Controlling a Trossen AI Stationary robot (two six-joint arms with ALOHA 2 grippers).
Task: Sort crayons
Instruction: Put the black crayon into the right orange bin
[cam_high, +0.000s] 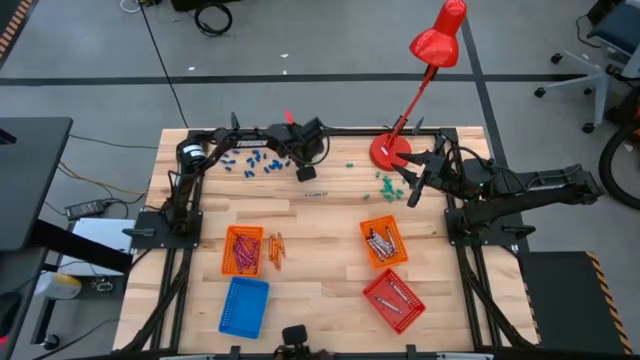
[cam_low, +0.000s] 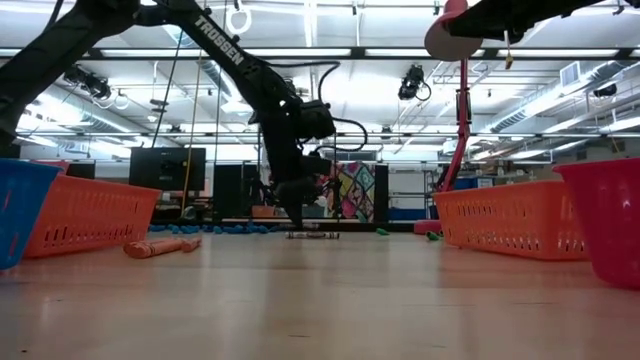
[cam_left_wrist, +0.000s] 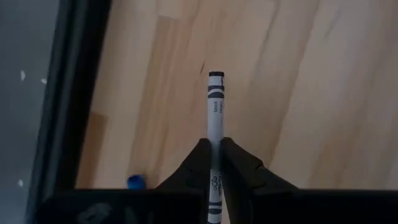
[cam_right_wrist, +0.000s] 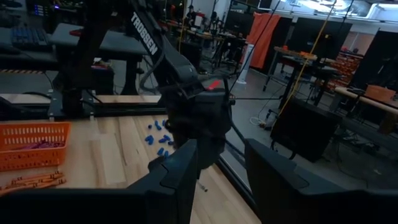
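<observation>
Left gripper (cam_left_wrist: 214, 163) clenched on a white-wrapped crayon (cam_left_wrist: 215, 106), tip jutting ahead of the fingers. Best carried level to its matching basket. Right gripper (cam_right_wrist: 221, 174) parked apart, released.

Two dark arms, white TROSSEN lettering on links, black cables looped along joints, tapered black fingers (cam_left_wrist: 239, 171)

Wooden table (cam_high: 320, 250): two orange baskets (cam_high: 243, 250) (cam_high: 384, 242), blue basket (cam_high: 244, 306), red basket (cam_high: 393, 299), red lamp base (cam_high: 390, 151). Loose blue crayons (cam_high: 245, 165), green crayons (cam_high: 389, 184), orange crayons (cam_high: 277, 247) scattered on top.
</observation>
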